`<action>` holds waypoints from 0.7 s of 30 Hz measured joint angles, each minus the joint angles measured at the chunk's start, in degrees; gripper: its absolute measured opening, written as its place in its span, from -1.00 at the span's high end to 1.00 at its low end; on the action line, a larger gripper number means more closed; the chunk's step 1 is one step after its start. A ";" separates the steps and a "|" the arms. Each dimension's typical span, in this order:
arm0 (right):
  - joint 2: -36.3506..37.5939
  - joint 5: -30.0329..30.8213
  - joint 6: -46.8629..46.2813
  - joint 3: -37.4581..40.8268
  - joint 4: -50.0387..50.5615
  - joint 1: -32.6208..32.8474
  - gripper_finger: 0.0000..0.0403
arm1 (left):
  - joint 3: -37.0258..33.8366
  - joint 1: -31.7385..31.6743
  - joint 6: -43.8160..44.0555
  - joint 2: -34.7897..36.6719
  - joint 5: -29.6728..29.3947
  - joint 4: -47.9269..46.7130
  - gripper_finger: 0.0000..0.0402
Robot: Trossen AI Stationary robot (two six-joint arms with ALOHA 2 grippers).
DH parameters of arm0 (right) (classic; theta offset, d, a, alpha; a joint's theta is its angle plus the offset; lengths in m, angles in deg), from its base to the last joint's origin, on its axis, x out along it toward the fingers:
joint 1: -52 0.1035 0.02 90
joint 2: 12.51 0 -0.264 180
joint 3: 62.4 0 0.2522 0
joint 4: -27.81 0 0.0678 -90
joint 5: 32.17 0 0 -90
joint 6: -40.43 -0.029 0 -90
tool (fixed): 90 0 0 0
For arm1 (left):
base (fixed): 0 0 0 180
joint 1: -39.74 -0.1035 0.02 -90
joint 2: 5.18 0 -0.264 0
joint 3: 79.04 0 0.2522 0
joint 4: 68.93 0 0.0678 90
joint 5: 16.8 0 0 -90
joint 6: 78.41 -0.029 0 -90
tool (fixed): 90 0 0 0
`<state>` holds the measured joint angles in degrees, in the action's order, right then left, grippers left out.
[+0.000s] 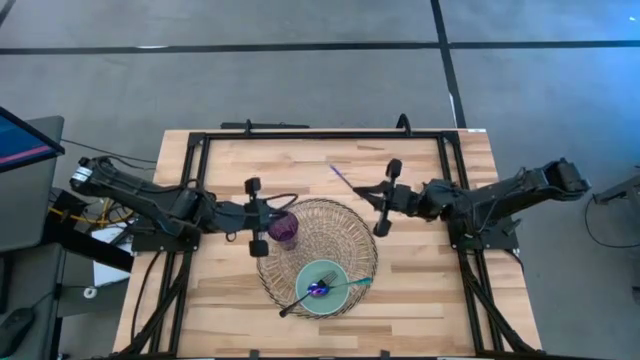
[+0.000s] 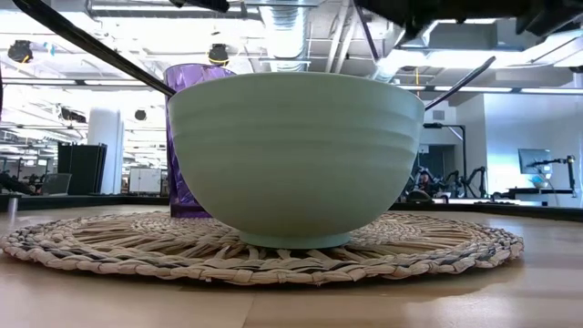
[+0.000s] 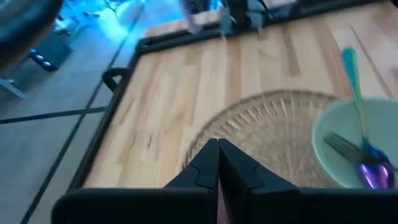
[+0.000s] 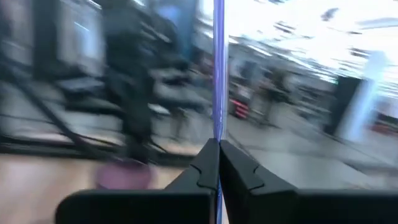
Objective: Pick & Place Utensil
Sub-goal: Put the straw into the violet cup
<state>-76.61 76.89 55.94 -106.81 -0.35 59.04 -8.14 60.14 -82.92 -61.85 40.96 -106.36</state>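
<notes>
- Right now the right gripper [image 1: 366, 197] sits over the back right rim of the woven mat [image 1: 345, 225], its fingers [image 4: 239, 169] pressed together on a thin purple utensil [image 4: 218, 68].
- From above that utensil shows only as a slim violet streak [image 1: 339, 176] off the gripper's tip; which kind of utensil it is can't be made out.
- It runs on between the fingers to the bottom edge of the right wrist view.
- Over on the other side, the left gripper [image 1: 274, 228] is at the mat's left edge, just beside the purple cup [image 1: 284, 230]. Its fingers [image 3: 210, 165] look closed together with nothing visible between them.
- The cup is partly hidden behind the bowl [image 2: 293, 146] in the low view; its rim and left side show.
- The pale green bowl [image 1: 323, 288] sits on the mat's front part, holding a dark fork [image 1: 303, 297] and a teal-handled spoon [image 1: 340, 286].
- The spoon's purple head [image 3: 372, 171] is cut off at the left wrist view's edge.
</notes>
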 joint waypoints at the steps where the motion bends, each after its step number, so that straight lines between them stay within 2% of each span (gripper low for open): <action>1: -0.01 -3.55 -0.86 0.00 -0.78 -0.61 1.00 | 0.00 -0.49 -0.01 -0.27 -0.21 1.44 0.95; 3: 0.00 -8.91 -2.26 0.00 -1.59 -1.53 1.00 | 0.00 -1.73 0.00 -0.90 0.46 4.44 0.94; 5: -0.01 -11.03 -2.54 0.00 -1.47 -2.13 1.00 | 0.00 -3.08 -0.02 -1.77 3.68 6.92 0.93; 8: 0.00 -11.25 -2.54 0.01 -2.02 -2.36 1.00 | 0.00 -5.17 -2.86 -3.40 9.06 11.69 0.94; 15: -0.01 -11.32 -2.25 0.00 -2.00 -2.32 1.00 | 0.00 -9.95 -10.12 -6.25 14.86 25.25 0.86; 21: -0.01 -11.32 -1.58 0.00 -2.03 -2.32 1.00 | 0.00 -15.95 -10.30 -8.03 28.56 34.09 0.71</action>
<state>-76.62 65.58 54.36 -106.81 -2.38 56.73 -8.14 44.19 -93.22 -69.88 69.51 -72.27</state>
